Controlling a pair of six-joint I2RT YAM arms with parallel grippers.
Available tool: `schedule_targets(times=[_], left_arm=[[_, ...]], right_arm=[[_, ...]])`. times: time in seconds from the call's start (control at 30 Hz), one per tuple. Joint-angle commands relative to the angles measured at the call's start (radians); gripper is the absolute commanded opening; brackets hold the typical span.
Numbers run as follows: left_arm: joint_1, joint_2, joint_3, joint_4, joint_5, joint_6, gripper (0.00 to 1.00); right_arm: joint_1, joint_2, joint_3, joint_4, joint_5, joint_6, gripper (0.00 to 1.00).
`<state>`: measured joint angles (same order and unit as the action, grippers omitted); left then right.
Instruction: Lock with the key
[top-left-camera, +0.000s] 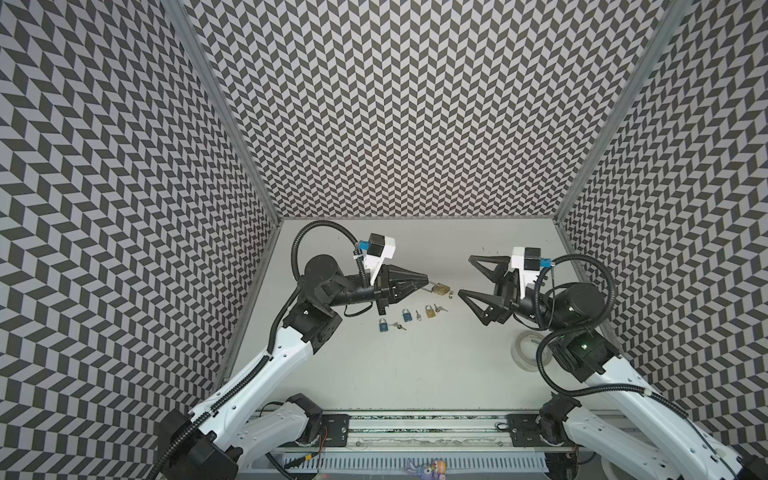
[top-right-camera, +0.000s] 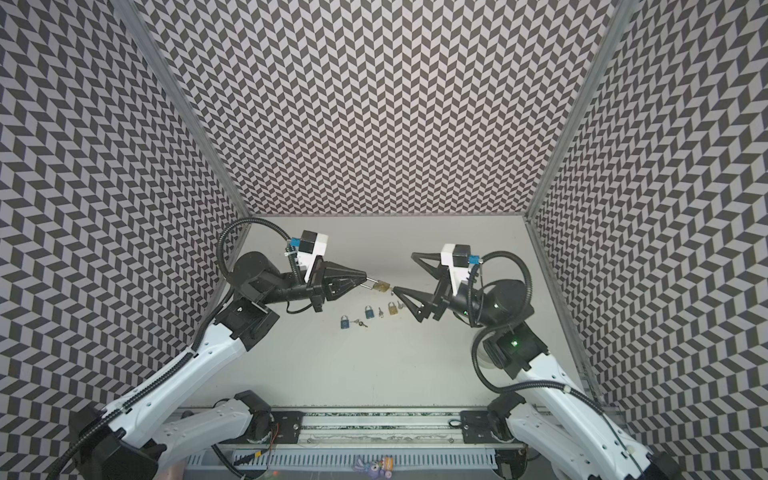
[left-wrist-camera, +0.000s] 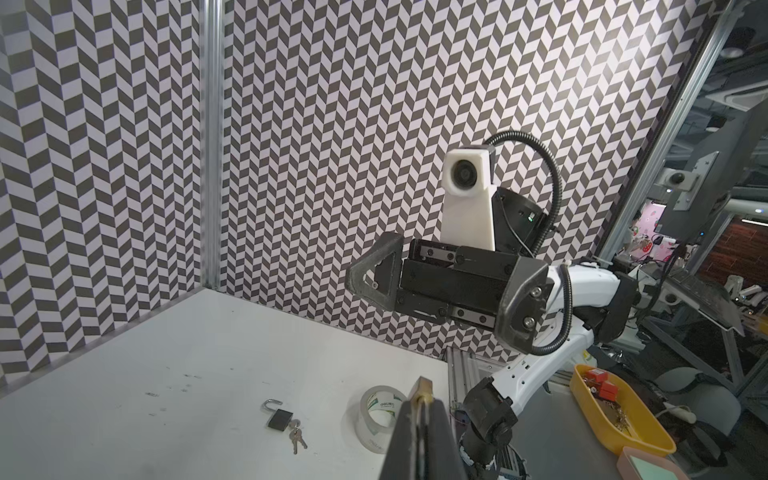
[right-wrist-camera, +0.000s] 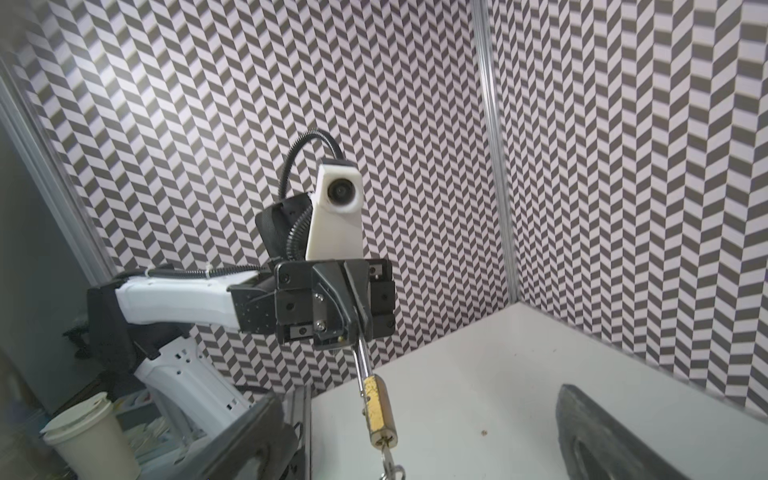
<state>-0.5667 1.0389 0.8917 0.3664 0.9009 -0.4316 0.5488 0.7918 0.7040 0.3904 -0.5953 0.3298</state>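
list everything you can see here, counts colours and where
held padlock: 1, brass, in left gripper by its shackle
key: 1, silver, at held padlock's base
blue padlocks: 2, blue, table middle
brass padlock: 1, brass, right of the blue ones
loose keys: 3 lots, silver, one beside each table padlock
tape roll: 1, clear, by right arm
table: 1, white
left gripper: shut
right gripper: open, empty

Brass padlock (right-wrist-camera: 377, 409), held aloft, key (right-wrist-camera: 388, 457) inserted
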Motion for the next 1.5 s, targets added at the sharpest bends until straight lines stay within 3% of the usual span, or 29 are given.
schedule_targets(times=[0.0, 0.17, 0.3, 0.47, 0.63, 0.8, 1.47], left_arm=[[0.003, -0.037, -0.022, 0.191, -0.04, -0.135, 0.0], [-0.008, -0.036, -0.051, 0.327, -0.029, -0.239, 0.0], [-0.022, -0.031, -0.05, 0.341, -0.031, -0.246, 0.0], [-0.035, -0.022, -0.048, 0.351, -0.027, -0.246, 0.0], [-0.036, -0.027, -0.055, 0.346, -0.028, -0.243, 0.0], [-0.038, -0.027, -0.059, 0.348, -0.028, -0.243, 0.0], [-0.045, -0.027, -0.068, 0.344, -0.038, -0.236, 0.0]], right_arm=[[0.0, -0.005, -0.037, 0.277, -0.036, 0.099, 1.0], [0.004, 0.052, -0.01, 0.374, -0.187, 0.178, 0.98], [0.04, 0.108, 0.008, 0.428, -0.223, 0.198, 0.93], [0.125, 0.166, 0.022, 0.403, -0.19, 0.121, 0.86], [0.143, 0.181, 0.028, 0.415, -0.179, 0.116, 0.66], [0.153, 0.185, 0.031, 0.412, -0.158, 0.116, 0.52], [0.169, 0.205, 0.043, 0.387, -0.127, 0.142, 0.2]])
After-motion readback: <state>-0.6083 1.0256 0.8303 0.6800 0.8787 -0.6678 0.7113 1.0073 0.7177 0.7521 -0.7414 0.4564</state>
